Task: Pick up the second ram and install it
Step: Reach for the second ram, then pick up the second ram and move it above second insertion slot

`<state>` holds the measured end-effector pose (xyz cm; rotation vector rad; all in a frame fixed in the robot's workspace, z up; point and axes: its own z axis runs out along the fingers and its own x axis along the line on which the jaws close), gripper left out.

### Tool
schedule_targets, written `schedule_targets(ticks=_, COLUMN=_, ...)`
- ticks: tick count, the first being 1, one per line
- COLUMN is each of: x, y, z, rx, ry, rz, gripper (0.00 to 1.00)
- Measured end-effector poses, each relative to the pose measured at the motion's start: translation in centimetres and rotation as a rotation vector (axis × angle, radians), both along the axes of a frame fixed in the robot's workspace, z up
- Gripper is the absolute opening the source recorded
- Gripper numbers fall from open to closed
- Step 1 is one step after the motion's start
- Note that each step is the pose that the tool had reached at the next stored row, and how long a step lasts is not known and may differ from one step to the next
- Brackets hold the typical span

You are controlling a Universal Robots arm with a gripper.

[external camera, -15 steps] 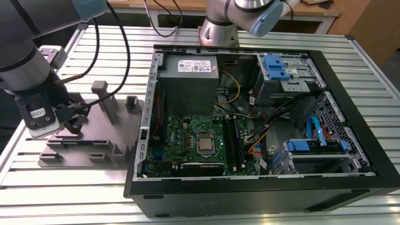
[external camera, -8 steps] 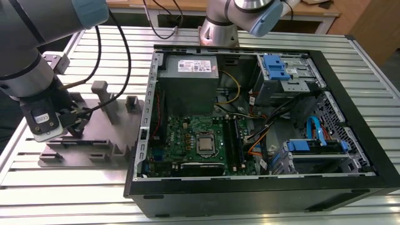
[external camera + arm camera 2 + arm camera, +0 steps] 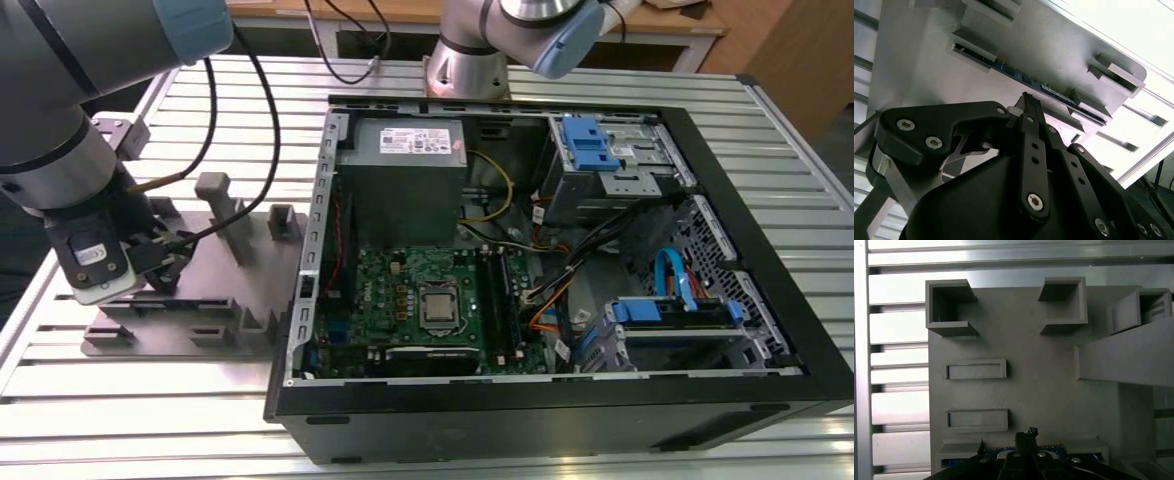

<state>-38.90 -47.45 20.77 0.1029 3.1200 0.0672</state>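
The second ram (image 3: pixel 1014 71) is a slim bluish board with dark chips, standing on edge between two grey blocks of the holder plate (image 3: pixel 919 75). In the first wrist view the ram's (image 3: pixel 988 454) blue edge peeks out past the black gripper (image 3: pixel 1029 433). The gripper's tip (image 3: pixel 1026 100) hovers close over the middle of the stick. In the exterior view the gripper (image 3: pixel 163 275) hangs over the holder plate (image 3: pixel 200 322) on the exterior view's left, beside the open computer case (image 3: pixel 561 400). The motherboard (image 3: pixel 400 280) with its CPU socket (image 3: pixel 438 306) and memory slots (image 3: pixel 501 292) lies inside the case.
Grey upright blocks (image 3: pixel 214 190) and empty pockets (image 3: pixel 946 307) stand on the holder plate. The case also holds a power supply (image 3: pixel 400 160), blue drive brackets (image 3: pixel 587 140) and loose cables (image 3: pixel 561 260). A second arm's base (image 3: pixel 467 60) stands behind the case on the slatted metal table (image 3: pixel 134 420).
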Motion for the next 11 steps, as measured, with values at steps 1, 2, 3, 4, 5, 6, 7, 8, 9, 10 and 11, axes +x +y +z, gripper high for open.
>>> schedule_targets(ticks=1, x=0.0, y=0.0, z=-0.01, rx=-0.0001, ry=0.0, rz=0.0, gripper=0.14)
schedule_targets(ticks=2, x=0.0, y=0.0, z=-0.02, rx=-0.0001, ry=0.0, rz=0.0, gripper=0.14)
schedule_targets(ticks=3, x=0.0, y=0.0, z=-0.02, rx=-0.0001, ry=0.0, rz=0.0, gripper=0.14)
schedule_targets(ticks=4, x=0.0, y=0.0, z=-0.03, rx=-0.0002, ry=0.0001, rz=0.0, gripper=0.14)
schedule_targets(ticks=5, x=0.0, y=0.0, z=-0.03, rx=-0.0003, ry=0.0, rz=0.0, gripper=0.14)
schedule_targets(ticks=6, x=0.0, y=0.0, z=-0.04, rx=-0.0003, ry=0.0, rz=0.0, gripper=0.14)
schedule_targets(ticks=7, x=0.0, y=0.0, z=-0.04, rx=-0.0003, ry=0.0, rz=0.0, gripper=0.14)
schedule_targets(ticks=8, x=0.0, y=0.0, z=-0.04, rx=-0.0003, ry=0.0, rz=0.0, gripper=0.14)
schedule_targets(ticks=9, x=0.0, y=0.0, z=-0.05, rx=-0.0004, ry=0.0, rz=0.0, gripper=0.14)
schedule_targets(ticks=10, x=0.0, y=0.0, z=-0.05, rx=-0.0004, ry=0.0, rz=0.0, gripper=0.14)
schedule_targets(ticks=11, x=0.0, y=0.0, z=-0.05, rx=-0.0004, ry=0.0, rz=0.0, gripper=0.14)
